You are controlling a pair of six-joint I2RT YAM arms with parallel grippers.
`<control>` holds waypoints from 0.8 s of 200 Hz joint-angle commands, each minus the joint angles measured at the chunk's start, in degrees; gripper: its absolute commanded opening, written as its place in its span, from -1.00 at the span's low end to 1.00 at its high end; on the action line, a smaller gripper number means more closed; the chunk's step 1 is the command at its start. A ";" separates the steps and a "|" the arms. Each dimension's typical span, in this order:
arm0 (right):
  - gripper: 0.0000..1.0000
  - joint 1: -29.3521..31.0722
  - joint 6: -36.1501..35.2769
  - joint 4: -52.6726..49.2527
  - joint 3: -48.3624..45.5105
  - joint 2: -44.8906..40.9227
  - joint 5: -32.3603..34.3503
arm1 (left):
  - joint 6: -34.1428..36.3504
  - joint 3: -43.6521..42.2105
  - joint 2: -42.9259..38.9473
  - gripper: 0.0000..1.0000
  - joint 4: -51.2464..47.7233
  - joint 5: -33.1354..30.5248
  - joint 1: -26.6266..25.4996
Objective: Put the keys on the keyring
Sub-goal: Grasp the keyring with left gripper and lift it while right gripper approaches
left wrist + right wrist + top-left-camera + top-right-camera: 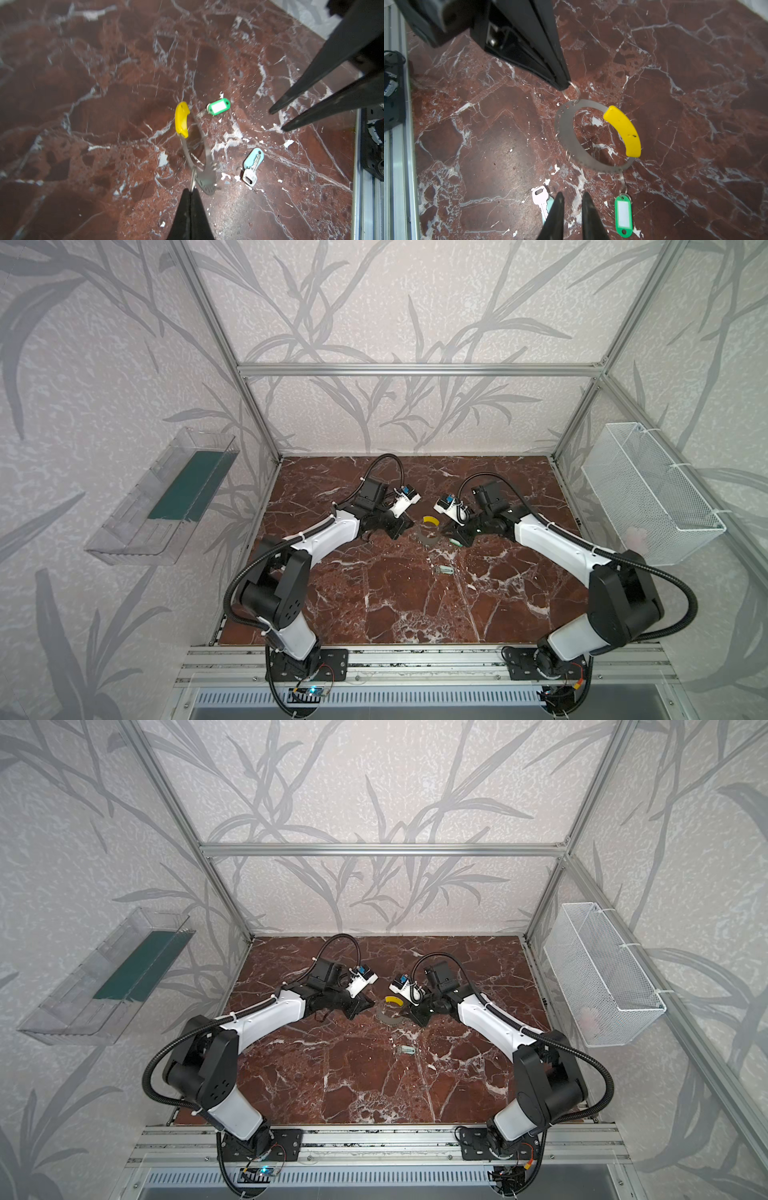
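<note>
The keyring [564, 128] is a flat grey hoop with a yellow segment [623, 131]; the yellow segment also shows in both top views [431, 520] [394, 1000]. My left gripper [191, 190] is shut on a small wire ring linked to the hoop and holds the hoop tilted above the marble. One of the keys, a green tag [623, 214] [219, 106], hangs from the hoop by a small ring. The other of the keys, silver with a pale teal tag [252, 166] [540, 197] [444, 570], lies loose on the table. My right gripper [572, 197] is open and empty between the two keys.
A clear plastic bin [162, 497] hangs on the left wall and a white mesh basket [648, 489] on the right wall. An aluminium rail [415, 659] runs along the front edge of the marble table [374, 605].
</note>
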 commanded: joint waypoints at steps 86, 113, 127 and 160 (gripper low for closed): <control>-0.63 1.04 8.20 38.66 -14.25 -13.36 -9.89 | 16.96 -6.13 -20.26 -1.00 8.47 7.33 -2.31; -0.64 3.14 7.05 37.08 -13.20 -15.26 -9.63 | 20.63 -7.58 -24.17 -1.00 8.90 7.29 -2.81; -0.64 4.13 5.80 35.57 -13.09 -16.58 -9.14 | 21.86 -8.12 -25.72 -1.00 9.29 7.06 -3.24; -0.65 6.58 2.24 31.98 -13.41 -20.85 -6.31 | 25.86 -9.31 -28.82 -1.00 10.06 5.77 -4.70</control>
